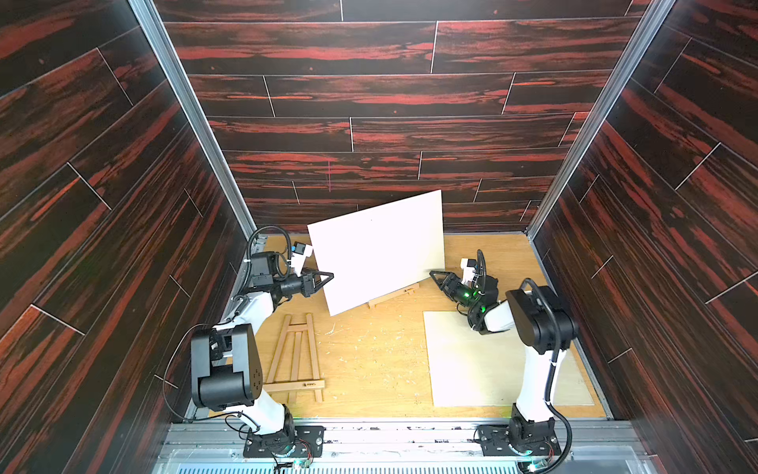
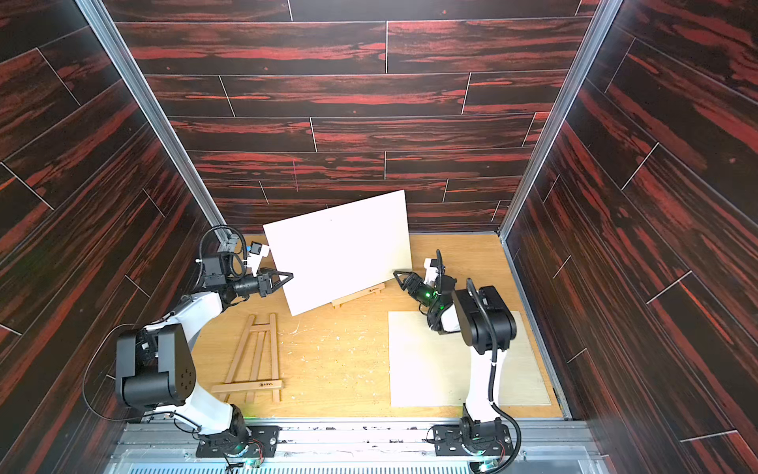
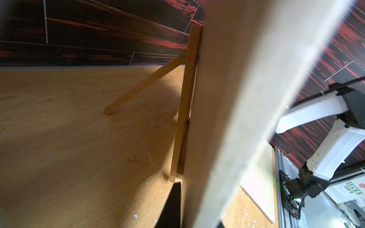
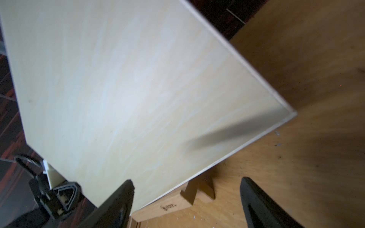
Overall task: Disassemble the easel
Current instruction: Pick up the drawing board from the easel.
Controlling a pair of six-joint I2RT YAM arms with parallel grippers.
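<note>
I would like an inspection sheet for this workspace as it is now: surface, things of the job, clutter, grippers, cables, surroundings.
Surface: wooden table, light scuff marks.
Job's things: white board stands tilted on the standing easel; second easel lies flat by the left arm; second board lies flat under the right arm.
Clutter: small white chips scattered on the table.
Grippers: left gripper shut on the white board's side edge; right gripper open beside the opposite lower corner, holding nothing.
Cables: black cables run along both arms; none on the job's things.
Surroundings: dark red wood-pattern walls on three sides; metal rail in front.
</note>
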